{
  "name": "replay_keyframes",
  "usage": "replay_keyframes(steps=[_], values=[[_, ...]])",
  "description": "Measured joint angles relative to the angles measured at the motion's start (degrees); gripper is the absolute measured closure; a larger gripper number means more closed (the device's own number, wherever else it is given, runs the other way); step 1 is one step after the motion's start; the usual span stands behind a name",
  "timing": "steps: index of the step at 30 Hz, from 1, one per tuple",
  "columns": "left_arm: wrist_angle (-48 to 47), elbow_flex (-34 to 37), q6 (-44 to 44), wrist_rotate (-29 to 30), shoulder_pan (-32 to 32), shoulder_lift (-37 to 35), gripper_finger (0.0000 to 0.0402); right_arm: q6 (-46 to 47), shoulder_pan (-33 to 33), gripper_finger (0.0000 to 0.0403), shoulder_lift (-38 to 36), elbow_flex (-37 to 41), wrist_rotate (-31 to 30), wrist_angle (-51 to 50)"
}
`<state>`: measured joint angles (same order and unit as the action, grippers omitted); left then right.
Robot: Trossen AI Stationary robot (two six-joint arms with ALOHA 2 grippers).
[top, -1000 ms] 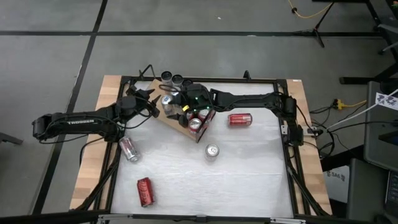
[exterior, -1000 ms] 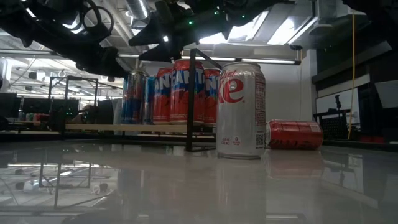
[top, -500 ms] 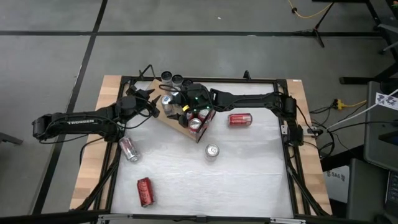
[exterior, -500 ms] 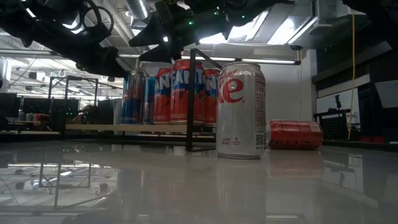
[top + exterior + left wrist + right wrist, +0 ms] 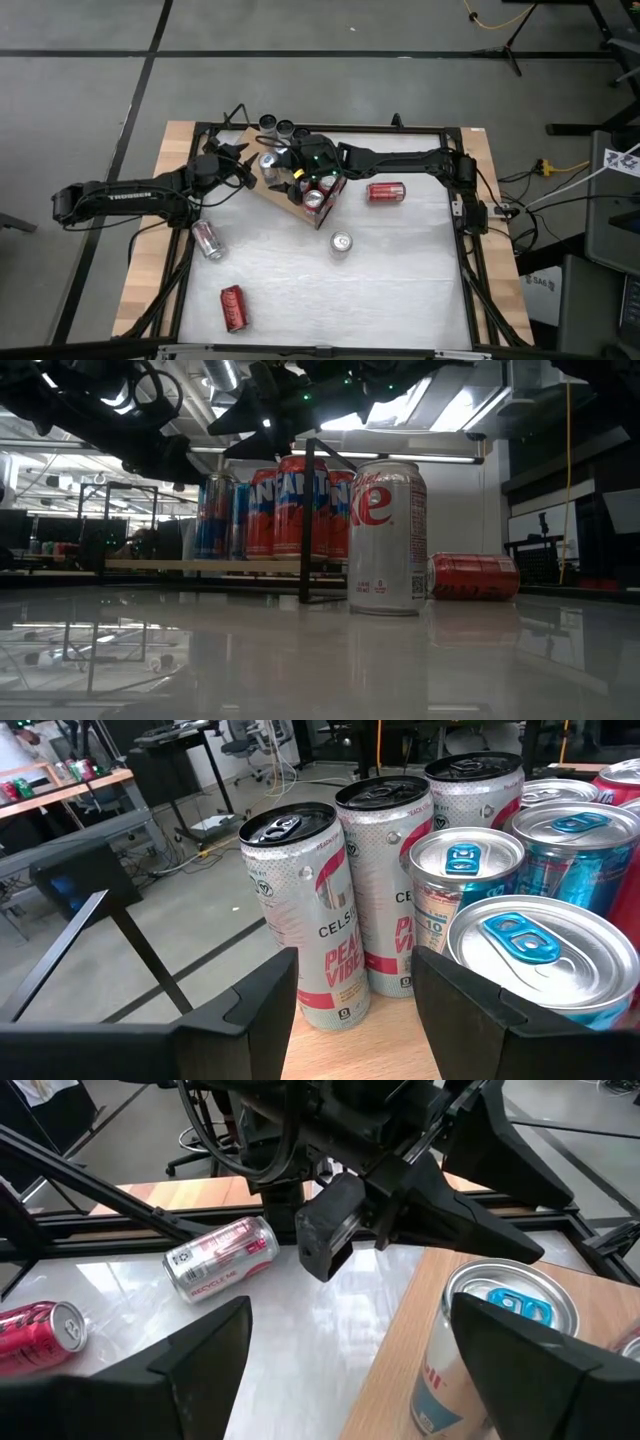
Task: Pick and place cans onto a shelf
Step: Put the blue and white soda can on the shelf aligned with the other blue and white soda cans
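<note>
**Shelf mostly loaded, four cans still loose on the table**

Nearest the table front, a red can (image 5: 232,307) lies on its side. Farther in, a silver-and-red can (image 5: 208,240) lies flat near the left arm; the right wrist view shows it again, "RECYCLE ME" readable on it. An upright silver can (image 5: 342,243) stands alone mid-table; the low view shows red script ending "ke" on it, likely Diet Coke. A second red can (image 5: 386,191) lies on its side just right of the shelf. So four cans look left to place.

The shelf (image 5: 275,197), a light wooden board with a black frame, sits at the table's back centre, carrying a tight cluster of upright cans (image 5: 275,510), red and blue-and-silver, lettering partly readable only.

Both grippers are over the shelf. Left gripper (image 5: 355,995): fingers spread fairly wide, holding nothing, aimed at three slim silver cans; the nearest slim can (image 5: 305,910) reads "CELSIUS" and "PEACH VIBE". Beside them stand blue-tabbed cans (image 5: 465,885), one showing "10". Right gripper (image 5: 345,1345): fingers wide apart, empty, a blue-tabbed can (image 5: 490,1350) on the board near one finger. "TROSSEN" is printed on the left arm (image 5: 125,196).

Judgement: well past halfway; loose cans remain.
</note>
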<state>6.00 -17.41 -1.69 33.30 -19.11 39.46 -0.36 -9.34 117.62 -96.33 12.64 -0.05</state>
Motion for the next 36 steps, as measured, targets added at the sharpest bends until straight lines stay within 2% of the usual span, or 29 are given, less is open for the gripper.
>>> replay_keyframes(steps=[4, 14, 20, 32, 36], values=[[0.0, 0.0, 0.0, 0.0, 0.0, 0.0, 0.0214, 0.0, 0.0, 0.0097, 0.0, 0.0, -1.3, 0.0], [0.0, 0.0, 0.0, -1.5, 0.0, 0.0, 0.0214, 0.0, -0.1, 0.0245, 0.6, 0.0, -2.6, 0.6], [0.0, 0.0, 0.0, -1.4, 0.0, 0.0, 0.0214, 0.0, -0.1, 0.0309, 3.0, 0.1, -2.8, 1.6], [-0.4, 0.0, 0.0, -1.4, 0.1, 0.0, 0.0214, 0.0, -0.2, 0.0378, 3.9, 0.0, -4.8, 3.5], [-0.4, 0.0, 0.0, -1.5, 0.2, 0.0, 0.0214, 0.0, -0.2, 0.0391, 3.9, 0.0, -8.8, 3.4]])
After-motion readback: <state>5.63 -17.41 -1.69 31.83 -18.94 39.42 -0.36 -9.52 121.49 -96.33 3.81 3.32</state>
